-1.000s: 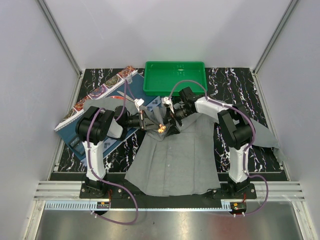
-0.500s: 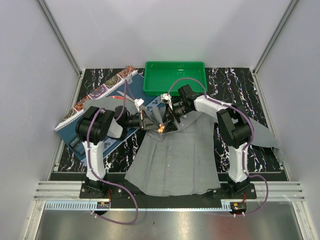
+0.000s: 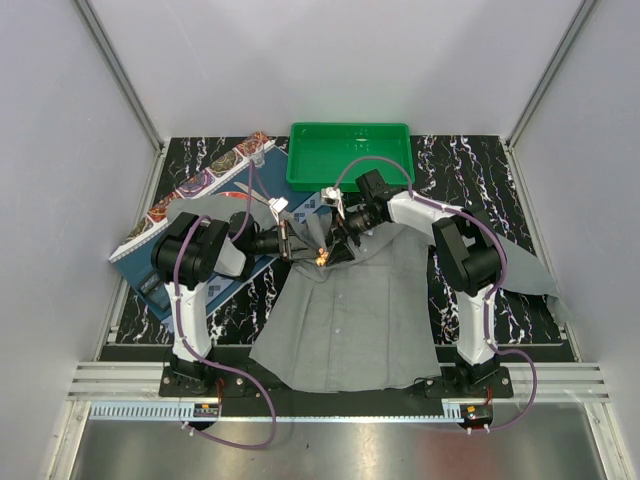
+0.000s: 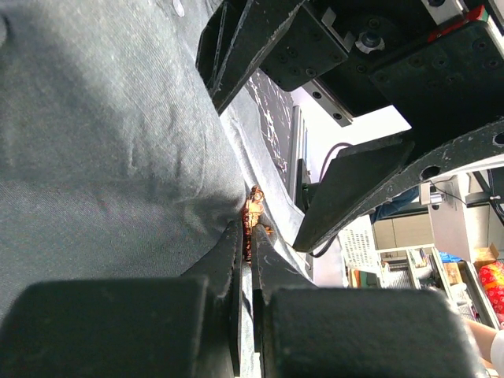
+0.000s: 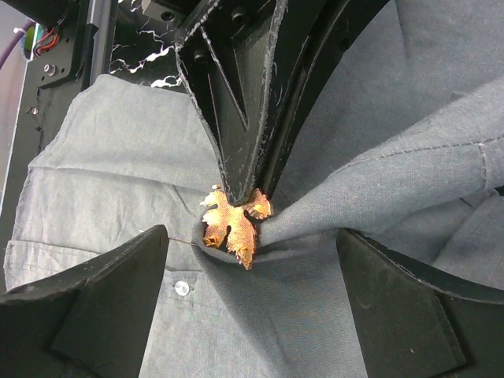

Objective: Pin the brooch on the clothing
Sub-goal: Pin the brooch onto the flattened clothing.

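Observation:
The grey shirt (image 3: pixel 350 320) lies flat in front of the arms, collar toward the back. My left gripper (image 3: pixel 308 254) is shut on the small orange leaf-shaped brooch (image 3: pixel 321 257) and presses it into a bunched fold of the shirt near the collar. In the left wrist view the fingertips (image 4: pixel 234 236) clamp the brooch (image 4: pixel 253 206) against the cloth (image 4: pixel 110 157). In the right wrist view the brooch (image 5: pixel 233 225) sits on the raised fold (image 5: pixel 354 197), with a thin pin sticking out to its left. My right gripper (image 5: pixel 252 311) is open, its fingers either side of the fold, just short of the brooch; it also shows in the top view (image 3: pixel 340 232).
A green tray (image 3: pixel 350 155) stands behind the grippers. A blue patterned placemat (image 3: pixel 200 195) lies at the back left under the left arm. A shirt sleeve (image 3: pixel 530 270) trails to the right. A pale button (image 5: pixel 182 288) sits just below the brooch.
My right gripper has shifted a little left and back toward the brooch. My left gripper stays shut on the brooch at the fold.

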